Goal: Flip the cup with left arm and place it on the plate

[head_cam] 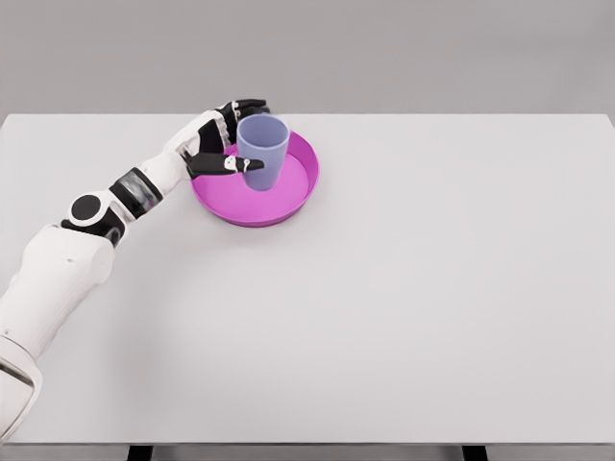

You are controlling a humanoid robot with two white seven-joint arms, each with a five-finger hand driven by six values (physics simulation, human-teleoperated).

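A lavender-blue cup (262, 152) stands upright, mouth up, over the middle of a magenta plate (293, 192). My left hand (237, 136) reaches in from the lower left and wraps the cup's left side: thumb across its front, dark fingers behind its rim. I cannot tell whether the cup's base rests on the plate or hovers just above it. The right arm does not show.
The plate lies on a wide white table (404, 307), left of centre toward the far edge. My left forearm (144, 187) stretches diagonally over the table's left part.
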